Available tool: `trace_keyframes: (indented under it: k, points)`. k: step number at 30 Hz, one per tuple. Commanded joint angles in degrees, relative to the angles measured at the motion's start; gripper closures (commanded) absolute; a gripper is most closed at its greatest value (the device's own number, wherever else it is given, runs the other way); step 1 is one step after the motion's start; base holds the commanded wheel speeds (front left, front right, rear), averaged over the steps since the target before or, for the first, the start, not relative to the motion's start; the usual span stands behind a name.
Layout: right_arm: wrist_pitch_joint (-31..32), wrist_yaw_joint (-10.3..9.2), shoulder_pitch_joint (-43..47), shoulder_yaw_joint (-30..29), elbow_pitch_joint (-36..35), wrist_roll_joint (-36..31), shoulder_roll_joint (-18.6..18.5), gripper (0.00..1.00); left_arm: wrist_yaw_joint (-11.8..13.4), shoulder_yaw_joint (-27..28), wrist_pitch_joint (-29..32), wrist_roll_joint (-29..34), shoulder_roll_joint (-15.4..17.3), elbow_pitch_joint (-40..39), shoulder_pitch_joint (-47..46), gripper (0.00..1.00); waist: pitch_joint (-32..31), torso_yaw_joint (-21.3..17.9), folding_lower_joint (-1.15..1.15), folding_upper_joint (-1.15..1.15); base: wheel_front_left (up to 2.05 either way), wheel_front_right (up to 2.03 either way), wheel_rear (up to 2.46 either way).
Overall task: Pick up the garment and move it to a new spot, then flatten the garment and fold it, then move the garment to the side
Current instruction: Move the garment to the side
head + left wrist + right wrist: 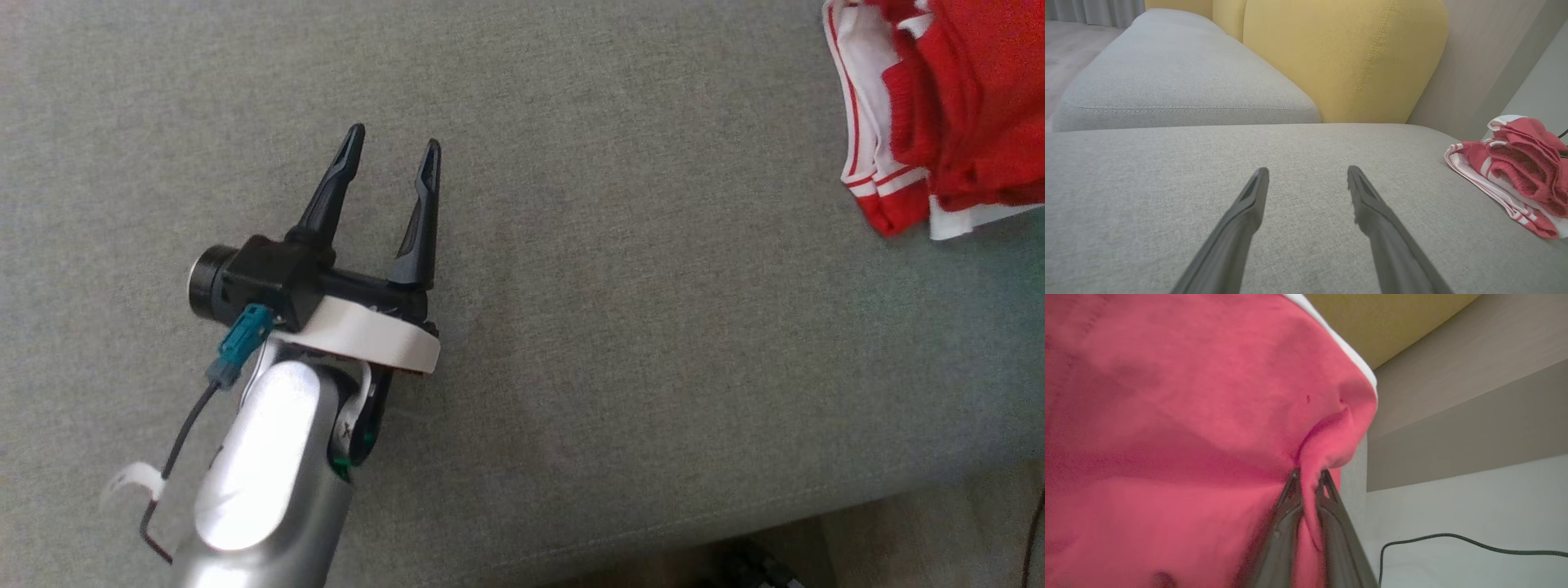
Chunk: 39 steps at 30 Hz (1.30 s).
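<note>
The garment (939, 106) is red knit with white stripes, bunched at the far right of the grey sofa seat (620, 327). In the left wrist view the garment (1523, 171) lies off to the right, well away from my left gripper (1308, 175). My left gripper (394, 151) hovers over bare seat at the left, fingers spread open with nothing between them. In the right wrist view my right gripper (1308, 477) is shut on a pinched fold of the garment (1188, 416), whose red cloth drapes over the left of that view.
A yellow back cushion (1343, 57) stands behind the seat, and a second grey seat cushion (1180, 81) lies beyond it to the left. A black cable (1453, 543) runs across the pale surface at the right. The sofa's front edge (735, 523) runs along the bottom right.
</note>
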Motion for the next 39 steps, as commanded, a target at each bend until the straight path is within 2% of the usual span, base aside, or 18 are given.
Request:
trace_keyframes:
  k: [1,7,8,9,10,13,19,24,29,33,34,37,39]
  points:
    - [0.20,-0.05,1.54,-0.83,-1.10,-0.70,-0.59,1.00,-0.19,1.43,-0.29,0.37,0.34,-1.61,-1.52,0.00,0.54,-0.04,-0.01,0.00,0.00,0.00,0.00]
    - [1.92,-0.05,4.13,-7.03,-2.02,-4.15,2.75,1.00,-0.57,1.48,-0.29,0.53,0.34,-1.20,-2.39,0.00,1.75,1.10,-0.01,0.00,0.00,0.00,0.00]
    - [2.29,-0.05,4.50,-7.68,-2.06,-4.32,3.02,0.93,-0.59,1.58,-0.29,0.51,0.34,-1.13,-2.45,0.00,1.77,1.29,-0.01,0.00,0.00,0.00,0.00]
    - [2.76,-0.05,4.77,-8.60,-2.03,-4.46,3.27,0.33,-0.57,1.68,-0.29,0.47,0.34,-1.08,-2.48,0.00,1.77,1.46,-0.01,0.00,0.00,0.00,0.00]
    - [3.38,-0.05,5.09,-9.47,-1.94,-4.66,3.55,0.00,-0.54,1.76,-0.29,0.38,0.34,-1.04,-2.48,0.00,1.69,1.64,-0.01,0.00,0.00,0.00,0.00]
    - [4.53,-0.05,5.54,-13.30,-2.15,-3.36,5.83,0.00,-0.44,2.02,-0.29,0.04,0.34,-0.79,-2.12,0.00,0.82,1.96,-0.01,0.00,0.00,0.00,0.00]
    - [3.05,-0.05,6.03,-16.79,-5.30,-5.79,8.50,0.00,0.01,1.95,-0.29,-1.19,0.34,-0.74,-0.65,0.00,-3.52,2.81,-0.01,0.00,0.00,0.00,0.00]
    - [-1.66,-0.05,7.32,-18.72,-11.25,-3.41,14.98,0.00,0.90,2.45,-0.29,-2.26,0.34,-1.70,1.59,0.00,-8.79,4.15,-0.01,0.00,0.00,0.00,0.00]
    - [-6.66,-0.05,11.30,-17.01,-17.70,1.17,21.42,0.00,1.88,3.43,-0.29,-2.59,0.34,-3.39,4.91,0.00,-13.80,5.97,-0.01,0.00,0.00,0.00,0.00]
    - [-10.79,-0.05,16.37,-15.78,-22.07,0.68,25.76,0.00,2.31,4.23,-0.29,-2.47,0.34,-4.37,8.09,0.00,-17.14,7.45,-0.01,0.00,0.00,0.00,0.00]
    - [-10.79,-0.05,16.37,-15.78,-22.07,0.68,25.76,0.00,2.31,4.23,-0.29,-2.47,0.34,-4.37,8.09,0.00,-17.14,7.45,-0.01,0.00,0.00,0.00,0.00]
    - [-12.49,-0.05,20.91,-16.20,-23.77,0.40,29.85,0.00,2.58,4.67,-0.29,-2.30,0.34,-4.58,10.98,0.00,-19.40,8.40,-0.01,0.00,0.00,0.00,0.00]
    - [-13.77,-0.05,25.73,-18.97,-24.56,0.98,33.70,0.00,2.78,4.01,-0.29,-2.97,0.34,-3.90,13.96,0.00,-21.55,9.80,-0.01,0.00,0.00,0.00,0.00]
